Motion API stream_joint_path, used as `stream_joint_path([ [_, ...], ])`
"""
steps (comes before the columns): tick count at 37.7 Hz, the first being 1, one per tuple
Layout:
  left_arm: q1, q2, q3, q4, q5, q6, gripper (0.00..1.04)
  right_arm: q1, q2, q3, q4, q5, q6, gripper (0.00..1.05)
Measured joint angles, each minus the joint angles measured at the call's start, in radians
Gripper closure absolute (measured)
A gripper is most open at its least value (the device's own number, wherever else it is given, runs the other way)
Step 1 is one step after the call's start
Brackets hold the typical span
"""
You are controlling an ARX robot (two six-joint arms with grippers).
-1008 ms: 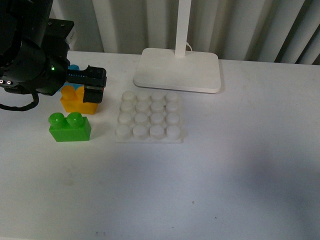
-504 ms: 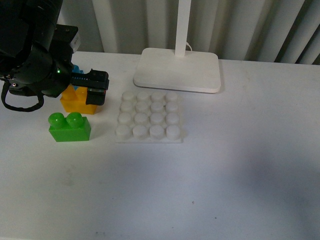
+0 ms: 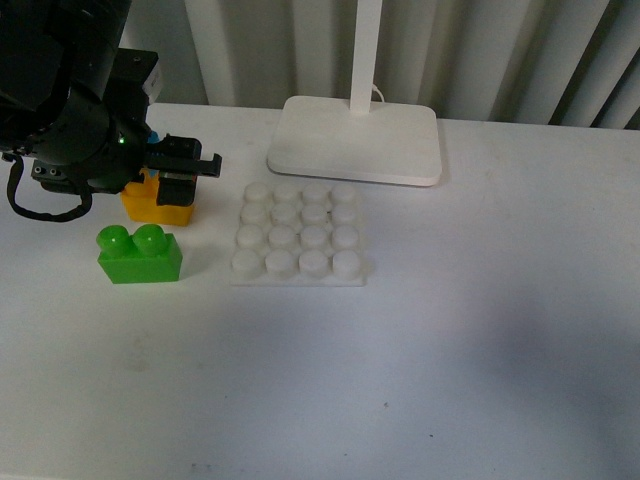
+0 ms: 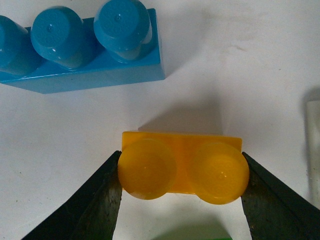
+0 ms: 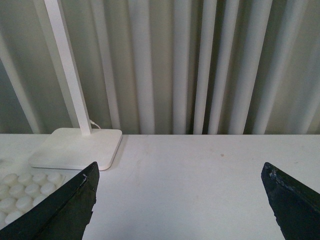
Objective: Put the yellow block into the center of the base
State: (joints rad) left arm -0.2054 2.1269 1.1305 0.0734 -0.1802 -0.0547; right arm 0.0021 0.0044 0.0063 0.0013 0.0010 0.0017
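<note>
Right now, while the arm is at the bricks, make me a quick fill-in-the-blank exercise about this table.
1. The left gripper touches both ends of the yellow brick, which has ____ studs on top.
2. In the front view, the brick nearest the camera is ____.
3. The studded white plate has ____ studs in each row.
Missing words: two, green, four.

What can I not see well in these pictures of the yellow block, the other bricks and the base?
- Front view: the left gripper covers most of the top of the yellow block.
- Left wrist view: the blue brick is cut by the picture edge; of the green brick and the base only slivers show.
- Right wrist view: the base is cut at the corner.
</note>
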Motion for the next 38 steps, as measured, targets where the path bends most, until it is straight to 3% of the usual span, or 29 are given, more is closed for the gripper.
stream_joint_path([
  [20,-0.032,-0.072,-0.002,-0.042,-0.040,-0.016,0.44,0.000,0.000,0.000,0.000,0.000,0.000,0.09],
  [38,-0.150,-0.195,-0.022,-0.103,-0.064,-0.125,0.45,0.000,0.000,0.000,0.000,0.000,0.000,0.09],
])
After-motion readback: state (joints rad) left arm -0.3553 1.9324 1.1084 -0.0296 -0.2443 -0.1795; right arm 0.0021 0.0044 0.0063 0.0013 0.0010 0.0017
